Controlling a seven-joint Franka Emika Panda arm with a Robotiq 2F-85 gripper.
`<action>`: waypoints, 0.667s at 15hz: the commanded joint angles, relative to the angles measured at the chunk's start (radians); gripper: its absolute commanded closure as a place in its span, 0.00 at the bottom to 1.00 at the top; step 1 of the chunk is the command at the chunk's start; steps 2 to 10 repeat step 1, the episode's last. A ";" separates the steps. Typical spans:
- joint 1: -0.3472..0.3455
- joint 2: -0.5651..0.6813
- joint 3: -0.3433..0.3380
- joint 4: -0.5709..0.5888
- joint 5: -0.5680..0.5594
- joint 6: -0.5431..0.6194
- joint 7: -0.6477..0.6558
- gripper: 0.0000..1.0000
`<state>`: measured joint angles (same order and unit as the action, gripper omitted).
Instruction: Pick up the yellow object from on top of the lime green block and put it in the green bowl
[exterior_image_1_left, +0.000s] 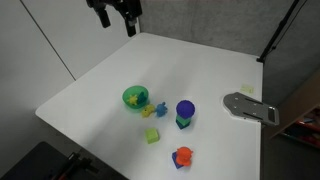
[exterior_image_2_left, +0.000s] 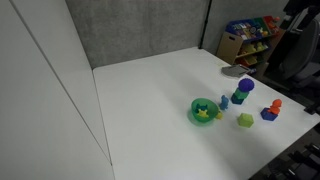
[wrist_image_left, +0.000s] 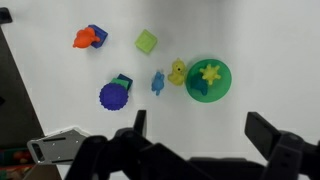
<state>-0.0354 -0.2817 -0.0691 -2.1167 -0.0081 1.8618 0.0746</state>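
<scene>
The green bowl (wrist_image_left: 193, 88) stands on the white table, seen in both exterior views (exterior_image_1_left: 128, 95) (exterior_image_2_left: 194, 108). The yellow object (wrist_image_left: 210, 74) lies inside it and shows in both exterior views (exterior_image_1_left: 136, 99) (exterior_image_2_left: 205, 113). The lime green block (wrist_image_left: 147, 41) (exterior_image_1_left: 153, 136) (exterior_image_2_left: 245, 120) stands bare and apart from the bowl. My gripper (wrist_image_left: 200, 125) is open and empty, high above the table (exterior_image_1_left: 117, 22), well clear of the toys.
A yellow piece (wrist_image_left: 177, 72) and a blue piece (wrist_image_left: 158, 82) lie beside the bowl. A purple ball (wrist_image_left: 113, 96) sits on a darker green block. An orange and blue toy (wrist_image_left: 88, 38) lies further off. A grey metal plate (exterior_image_1_left: 250, 106) lies near the table edge.
</scene>
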 joint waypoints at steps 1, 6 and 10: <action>-0.010 0.001 0.008 0.002 0.003 -0.002 -0.002 0.00; -0.010 0.001 0.008 0.002 0.003 -0.002 -0.002 0.00; -0.010 0.001 0.008 0.002 0.003 -0.002 -0.002 0.00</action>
